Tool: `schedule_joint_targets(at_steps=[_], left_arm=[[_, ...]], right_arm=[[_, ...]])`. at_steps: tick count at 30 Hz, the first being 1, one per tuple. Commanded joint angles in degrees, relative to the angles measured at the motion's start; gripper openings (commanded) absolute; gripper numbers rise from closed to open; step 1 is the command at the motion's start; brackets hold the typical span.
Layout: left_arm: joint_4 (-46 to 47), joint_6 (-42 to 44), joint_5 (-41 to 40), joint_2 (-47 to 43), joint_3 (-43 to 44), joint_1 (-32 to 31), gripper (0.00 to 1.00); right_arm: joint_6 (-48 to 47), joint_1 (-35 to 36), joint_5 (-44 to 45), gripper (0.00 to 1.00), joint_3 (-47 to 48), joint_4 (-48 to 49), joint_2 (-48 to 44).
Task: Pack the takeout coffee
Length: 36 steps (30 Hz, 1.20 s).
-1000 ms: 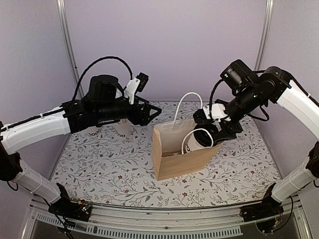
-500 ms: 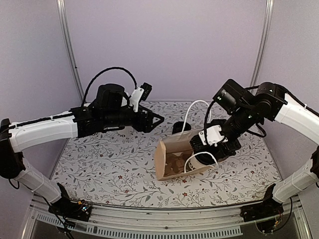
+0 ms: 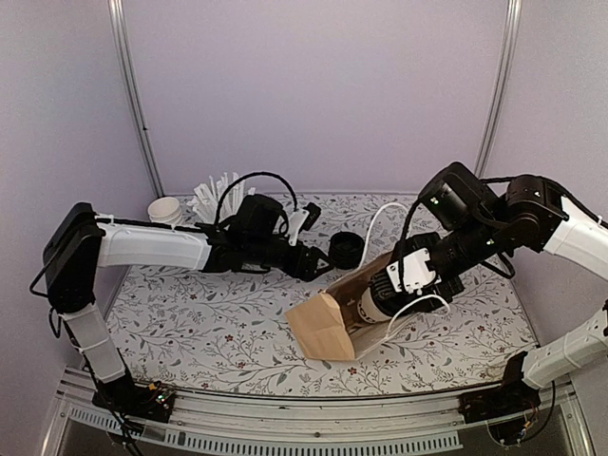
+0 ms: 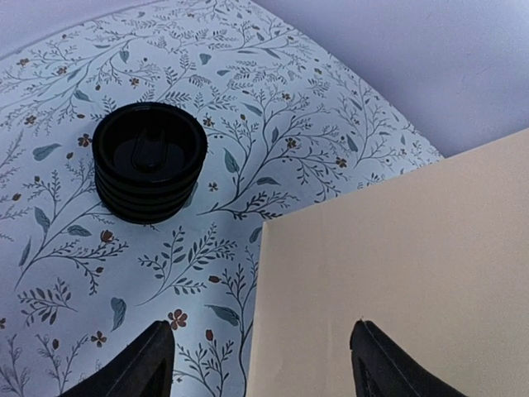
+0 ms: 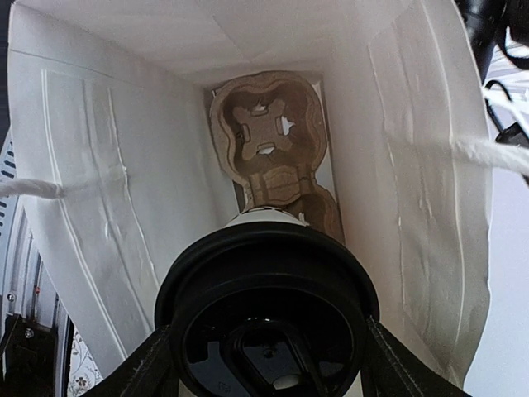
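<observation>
Right wrist view: the right gripper clamps the takeout coffee in the mouth of the paper bag, lid nearest, base and long axis aimed at the carrier beyond. The left gripper gapes empty beside the bag.

The left arm and right arm have white shells, black joints and looping black cables.

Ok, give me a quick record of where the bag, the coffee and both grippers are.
Bag: brown paper, tilted on the table
Inside bag: cardboard cup tray at the bottom
Coffee cup: lidded, in the bag's mouth
Right gripper: shut on the coffee cup
Left gripper: open, empty, beside the bag
Spare lids: stacked behind the bag
</observation>
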Motion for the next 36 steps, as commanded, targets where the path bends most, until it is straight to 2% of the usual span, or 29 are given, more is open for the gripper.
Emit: schedule_joint_targets(at_steps=[1, 19, 25, 29, 36], left_arm=[[1.9, -0.6, 3.7, 4.0, 3.4, 0.8, 0.75], [1.4, 0.0, 13.0, 9.8, 5.9, 2.1, 0.72], [2.1, -0.2, 15.6, 10.6, 5.5, 2.3, 0.71], [2.1, 0.1, 17.2, 11.1, 5.8, 2.4, 0.71], [1.2, 0.9, 19.3, 12.6, 7.3, 3.2, 0.71]], right_arm=[[-0.1, 1.5, -1.5, 0.31, -1.0, 4.0, -1.3], [-3.2, 2.5, -0.6, 0.30, -6.8, 9.0, -1.6], [-5.2, 3.5, 2.5, 0.30, -11.0, 14.4, -4.4], [-8.1, 5.9, 8.5, 0.30, -15.0, 20.0, -6.7], [-9.6, 6.2, 12.2, 0.30, -16.5, 22.6, -7.3]])
